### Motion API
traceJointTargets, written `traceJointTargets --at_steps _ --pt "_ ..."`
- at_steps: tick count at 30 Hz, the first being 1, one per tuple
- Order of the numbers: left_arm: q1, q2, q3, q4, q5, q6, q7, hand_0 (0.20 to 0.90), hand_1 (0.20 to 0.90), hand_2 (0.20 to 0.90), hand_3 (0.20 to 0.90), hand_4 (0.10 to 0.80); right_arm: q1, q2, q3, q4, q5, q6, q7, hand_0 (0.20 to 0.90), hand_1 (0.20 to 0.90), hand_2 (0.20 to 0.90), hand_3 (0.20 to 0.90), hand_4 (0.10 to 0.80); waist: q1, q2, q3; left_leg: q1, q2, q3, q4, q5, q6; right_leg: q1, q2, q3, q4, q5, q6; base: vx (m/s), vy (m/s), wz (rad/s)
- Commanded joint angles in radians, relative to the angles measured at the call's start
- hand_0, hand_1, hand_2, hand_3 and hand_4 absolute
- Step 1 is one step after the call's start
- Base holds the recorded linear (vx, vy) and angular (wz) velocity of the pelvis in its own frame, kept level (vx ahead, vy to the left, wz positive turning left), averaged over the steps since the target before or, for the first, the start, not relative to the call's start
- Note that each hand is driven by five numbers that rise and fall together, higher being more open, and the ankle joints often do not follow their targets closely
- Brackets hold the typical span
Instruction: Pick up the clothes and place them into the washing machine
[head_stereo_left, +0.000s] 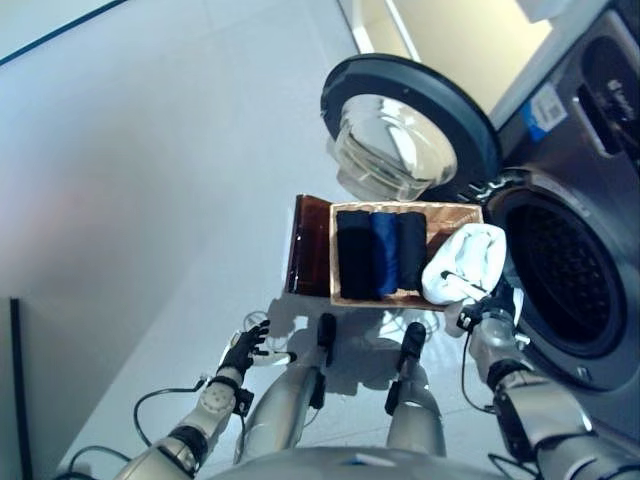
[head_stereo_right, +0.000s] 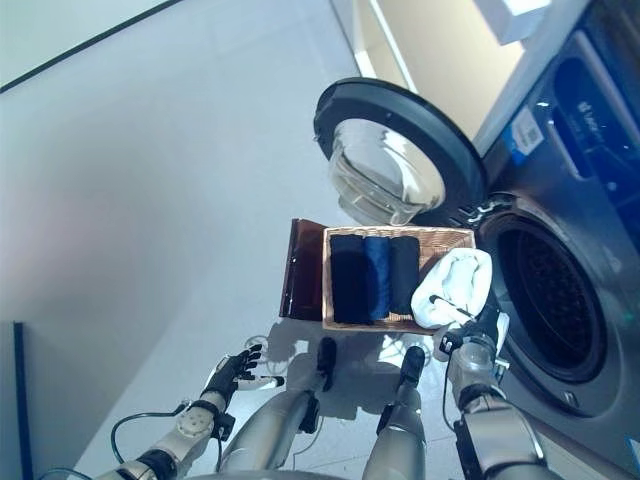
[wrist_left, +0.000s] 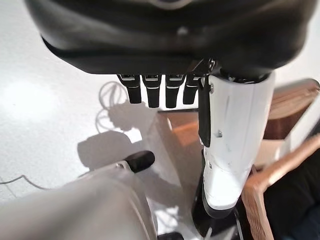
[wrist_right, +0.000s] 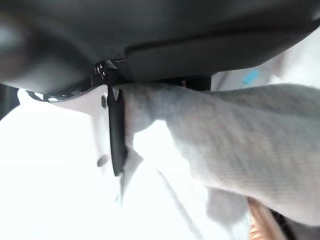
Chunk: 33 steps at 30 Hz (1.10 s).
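A shallow wicker basket (head_stereo_left: 440, 209) rests on a low dark brown box (head_stereo_left: 310, 245) in front of the washing machine. Folded black clothes (head_stereo_left: 355, 250) and a blue one (head_stereo_left: 385, 250) lie side by side in it. A white garment (head_stereo_left: 468, 258) is bunched at the basket's end nearest the machine. My right hand (head_stereo_left: 488, 308) is at the lower edge of the white garment, with fingers and thumb closed on the cloth, which runs under its palm (wrist_right: 150, 40) in the right wrist view. My left hand (head_stereo_left: 243, 352) hangs low above the floor, fingers (wrist_left: 155, 90) straight and empty.
The washing machine's round drum opening (head_stereo_left: 565, 270) is right of the basket. Its glass door (head_stereo_left: 410, 130) stands swung open behind the basket. Pale floor (head_stereo_left: 150, 200) stretches to the left.
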Motion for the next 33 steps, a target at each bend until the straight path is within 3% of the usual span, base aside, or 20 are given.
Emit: traceJointTargets --at_steps 1,6,11,14,16,19,24,33 --pt "0.004 0.010 0.045 0.054 -0.031 -0.065 0.047 0.900 0.900 0.900 0.900 0.800 0.006 -0.050 -0.068 -0.154 0.072 -0.182 -0.061 0.200 0.200 0.200 0.200 0.300 0.002 0.002 -0.003 -0.033 0.041 -0.050 0.040 -0.055 -0.092 0.108 -0.022 0.009 0.031 -0.101 -0.005 0.002 -0.018 -0.10" --pt "0.009 -0.004 0.038 0.056 -0.057 -0.086 0.066 0.900 0.900 0.900 0.900 0.800 -0.010 -0.030 -0.137 -0.205 0.108 -0.249 -0.119 0.200 0.200 0.200 0.200 0.300 -0.003 0.025 -0.005 -0.037 0.044 -0.049 0.057 -0.063 -0.092 0.086 -0.014 0.018 0.070 -0.129 -0.013 -0.027 -0.018 -0.08" --pt "-0.020 -0.008 0.023 0.045 -0.088 -0.091 0.071 0.900 0.900 0.900 0.900 0.800 -0.077 -0.040 -0.175 -0.243 0.137 -0.295 -0.178 0.200 0.200 0.200 0.200 0.300 -0.017 0.045 0.032 -0.138 0.051 -0.039 0.212 -0.109 -0.102 -0.025 0.003 0.038 0.207 -0.188 -0.035 -0.125 -0.022 -0.02" --pt "-0.032 -0.002 0.012 0.027 -0.103 -0.088 0.065 0.900 0.900 0.900 0.900 0.800 -0.173 -0.073 -0.185 -0.213 0.200 -0.328 -0.193 0.200 0.200 0.200 0.200 0.300 -0.022 0.056 0.055 -0.254 0.071 -0.041 0.387 -0.172 -0.110 -0.155 0.023 0.049 0.392 -0.257 -0.055 -0.128 -0.046 0.07" --pt "-0.040 0.001 0.011 0.029 -0.108 -0.080 0.061 0.900 0.900 0.900 0.900 0.800 -0.239 -0.101 -0.164 -0.168 0.234 -0.336 -0.192 0.200 0.200 0.200 0.200 0.300 -0.013 0.060 0.049 -0.319 0.085 -0.044 0.484 -0.240 -0.115 -0.225 0.031 0.061 0.491 -0.316 -0.054 0.013 -0.043 0.04" --pt "-0.060 0.013 0.016 0.007 -0.119 -0.079 0.068 0.900 0.900 0.900 0.900 0.800 -0.306 -0.137 -0.138 -0.130 0.266 -0.347 -0.199 0.200 0.200 0.200 0.200 0.300 -0.010 0.063 0.055 -0.417 0.097 -0.045 0.584 -0.273 -0.112 -0.321 0.039 0.069 0.587 -0.352 -0.067 -0.047 -0.031 -0.04" --pt "-0.084 0.059 0.045 -0.101 -0.149 -0.110 0.111 0.900 0.900 0.900 0.900 0.800 -0.417 -0.204 -0.132 -0.072 0.301 -0.378 -0.255 0.200 0.200 0.200 0.200 0.300 0.003 0.080 0.060 -0.526 0.087 -0.051 0.650 -0.296 -0.113 -0.448 0.041 0.088 0.687 -0.386 -0.090 -0.043 -0.016 0.13" --pt "-0.061 0.085 0.051 -0.157 -0.148 -0.121 0.135 0.900 0.900 0.900 0.900 0.800 -0.530 -0.340 -0.085 -0.045 0.267 -0.382 -0.304 0.200 0.200 0.200 0.200 0.300 0.029 0.117 0.039 -0.607 0.067 -0.044 0.651 -0.290 -0.108 -0.564 0.042 0.139 0.730 -0.395 -0.102 0.003 0.002 0.01"
